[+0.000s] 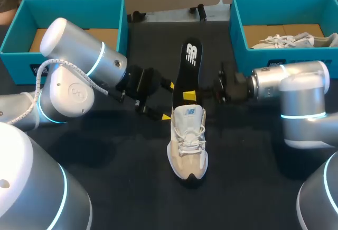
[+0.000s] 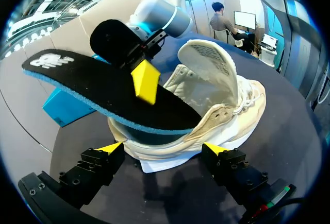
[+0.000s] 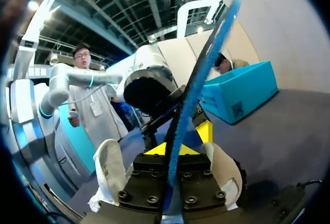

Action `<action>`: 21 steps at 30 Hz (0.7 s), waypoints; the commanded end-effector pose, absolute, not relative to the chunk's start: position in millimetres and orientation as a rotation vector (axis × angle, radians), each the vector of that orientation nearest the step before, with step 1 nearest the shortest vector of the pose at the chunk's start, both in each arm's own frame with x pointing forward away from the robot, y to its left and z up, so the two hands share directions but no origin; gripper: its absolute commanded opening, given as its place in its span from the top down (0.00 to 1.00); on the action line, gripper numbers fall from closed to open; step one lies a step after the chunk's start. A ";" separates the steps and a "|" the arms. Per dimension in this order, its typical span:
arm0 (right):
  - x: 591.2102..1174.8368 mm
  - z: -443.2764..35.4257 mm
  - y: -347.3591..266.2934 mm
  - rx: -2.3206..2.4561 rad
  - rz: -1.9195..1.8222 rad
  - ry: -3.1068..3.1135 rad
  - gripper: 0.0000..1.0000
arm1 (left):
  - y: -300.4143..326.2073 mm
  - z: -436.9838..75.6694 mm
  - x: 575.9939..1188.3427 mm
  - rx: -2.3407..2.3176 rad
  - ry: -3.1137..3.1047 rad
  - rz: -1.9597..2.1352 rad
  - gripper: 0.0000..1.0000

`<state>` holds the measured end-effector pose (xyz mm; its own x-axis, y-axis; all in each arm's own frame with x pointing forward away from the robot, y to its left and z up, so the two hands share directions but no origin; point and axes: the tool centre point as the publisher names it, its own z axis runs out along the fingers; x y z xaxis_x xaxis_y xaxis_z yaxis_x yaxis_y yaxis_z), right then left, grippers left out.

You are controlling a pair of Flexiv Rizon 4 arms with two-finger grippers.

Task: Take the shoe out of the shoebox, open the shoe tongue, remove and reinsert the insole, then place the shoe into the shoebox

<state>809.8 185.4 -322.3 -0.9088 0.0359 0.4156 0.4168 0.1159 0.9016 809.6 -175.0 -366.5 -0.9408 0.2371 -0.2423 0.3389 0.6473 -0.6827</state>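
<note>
A beige sneaker (image 1: pixel 188 140) stands on the dark table (image 1: pixel 253 161), toe toward me and tongue pulled open. A black insole (image 1: pixel 191 63) with a blue edge sticks out of its heel end, slanting up and away. My right gripper (image 1: pixel 190 95) is shut on the insole's middle; in the right wrist view the insole (image 3: pixel 198 80) runs edge-on through the right gripper (image 3: pixel 181 144). My left gripper (image 1: pixel 168 101) is open at the shoe's left heel side. In the left wrist view the shoe (image 2: pixel 227 110) sits just ahead of the left gripper (image 2: pixel 162 148), under the insole (image 2: pixel 98 87).
A teal shoebox (image 1: pixel 113 16) stands at the back left, its cardboard floor bare. A second teal shoebox (image 1: pixel 237 34) at the back right holds another pale shoe (image 1: pixel 296 40). Both arms reach in from the sides toward the table's middle.
</note>
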 end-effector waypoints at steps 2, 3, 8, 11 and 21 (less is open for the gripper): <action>810.6 -325.9 180.8 -0.452 -1.838 -2.112 1.00 | -175.6 -367.1 809.0 0.479 2.731 -1.169 0.00; 809.0 -327.2 179.8 -0.460 -1.837 -2.113 1.00 | -175.6 -367.1 809.0 0.479 2.731 -1.169 0.00; 802.1 -335.4 177.1 -0.486 -1.818 -2.115 1.00 | -175.6 -367.1 809.0 0.479 2.731 -1.169 0.00; 798.0 -340.1 176.8 -0.502 -1.806 -2.111 1.00 | -175.6 -367.1 809.0 0.479 2.731 -1.169 0.00; 786.3 -349.9 181.1 -0.531 -1.800 -2.083 1.00 | -175.6 -367.1 809.0 0.479 2.731 -1.169 0.00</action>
<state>790.2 178.6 -346.9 -0.8748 0.0543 0.4815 0.4843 0.1301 0.8652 809.6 -175.0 -366.5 -0.9408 0.2371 -0.2423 0.3389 0.6473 -0.6827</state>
